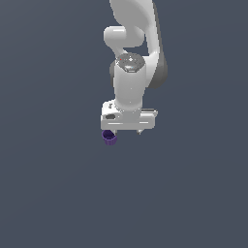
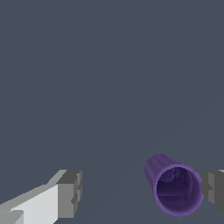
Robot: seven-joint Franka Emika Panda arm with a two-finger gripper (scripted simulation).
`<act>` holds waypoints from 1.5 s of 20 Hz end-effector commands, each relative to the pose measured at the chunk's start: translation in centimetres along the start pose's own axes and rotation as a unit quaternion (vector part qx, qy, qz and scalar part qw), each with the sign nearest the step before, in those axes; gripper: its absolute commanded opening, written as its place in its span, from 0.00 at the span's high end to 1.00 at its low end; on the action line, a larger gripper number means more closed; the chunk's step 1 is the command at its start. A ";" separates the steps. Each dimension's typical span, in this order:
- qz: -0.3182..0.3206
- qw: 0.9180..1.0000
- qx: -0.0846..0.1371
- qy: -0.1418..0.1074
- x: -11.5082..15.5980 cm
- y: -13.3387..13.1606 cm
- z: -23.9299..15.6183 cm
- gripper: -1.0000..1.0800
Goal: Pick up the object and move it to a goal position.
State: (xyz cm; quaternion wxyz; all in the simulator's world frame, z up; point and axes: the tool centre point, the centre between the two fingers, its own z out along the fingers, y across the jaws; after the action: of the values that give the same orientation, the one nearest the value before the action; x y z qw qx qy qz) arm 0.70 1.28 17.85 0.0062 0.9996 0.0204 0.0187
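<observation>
Gripper [image 2: 142, 192] spread wide, nothing pinched; the cup is not between the fingers but below one fingertip [image 2: 214, 190], off-centre, presumably pre-grasp alignment. In the exterior view the cup [image 1: 109, 138] shows just below the hand, lower centre of the frame.

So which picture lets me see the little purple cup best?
The wrist view. There the purple cup looks big, and you can see into its hollow inside. In the exterior view the cup is only a tiny purple shape peeking out under the white gripper.
</observation>
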 end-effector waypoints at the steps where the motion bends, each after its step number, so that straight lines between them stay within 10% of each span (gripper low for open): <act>1: 0.000 1.000 0.000 0.000 0.0 0.0 0.0 0.38; 17: 0.030 1.000 -0.009 0.000 -0.2 1.6 0.1 0.38; 30: 0.092 0.994 -0.062 -0.002 -1.1 2.2 2.6 0.38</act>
State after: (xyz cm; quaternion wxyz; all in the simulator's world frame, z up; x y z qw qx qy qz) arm -0.10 -0.87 15.60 0.0583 0.9961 -0.0631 0.0180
